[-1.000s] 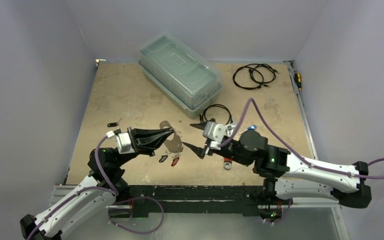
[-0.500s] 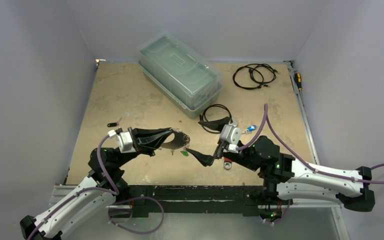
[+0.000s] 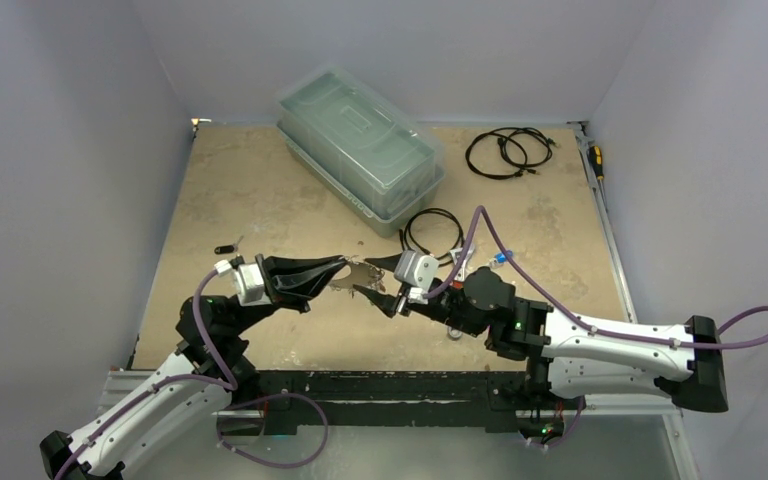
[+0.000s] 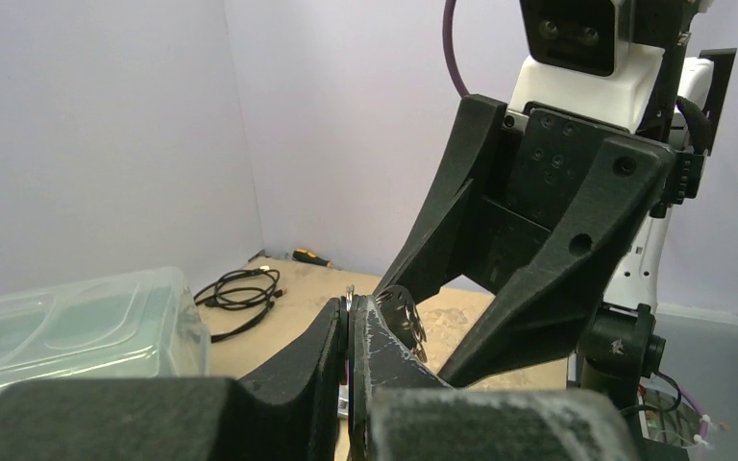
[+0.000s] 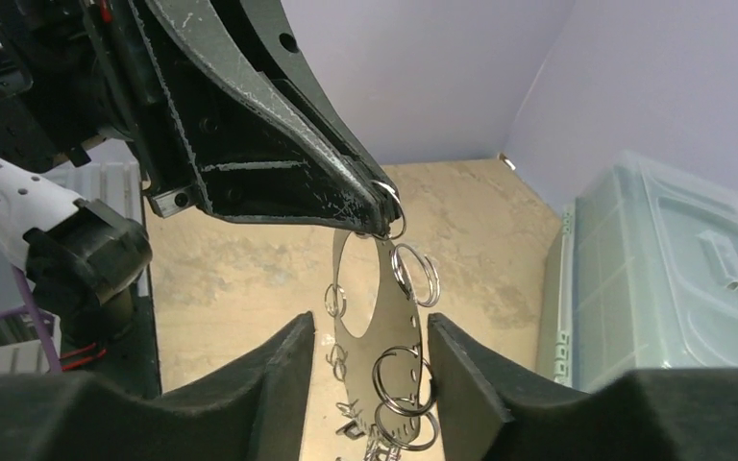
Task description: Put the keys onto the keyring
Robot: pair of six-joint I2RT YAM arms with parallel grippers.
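The keyring [image 5: 384, 312], a flat silvery loop fringed with small split rings, hangs edge-down above the table. My left gripper [image 3: 344, 263] is shut on its top edge; the left wrist view shows the ring's thin rim [image 4: 349, 292] pinched between the closed fingers [image 4: 384, 355]. My right gripper [image 5: 370, 370] is open and straddles the hanging keyring, one finger [image 5: 461, 375] close against the small rings. From above, the right gripper [image 3: 375, 287] meets the left one tip to tip. A black-tagged key [image 3: 224, 249] lies at the left. A blue-tagged key [image 3: 503, 256] lies behind the right arm.
A clear lidded plastic box [image 3: 360, 150] stands at the back. Black coiled cables lie at the back right [image 3: 508, 152] and mid-table [image 3: 432, 232]. A screwdriver [image 3: 595, 160] rests by the right wall. A wrench end [image 3: 453, 330] pokes out beneath the right arm.
My right gripper swung away right, opened wide, then came back left and narrowed around the hanging keyring. The left gripper stayed shut on the ring in place.
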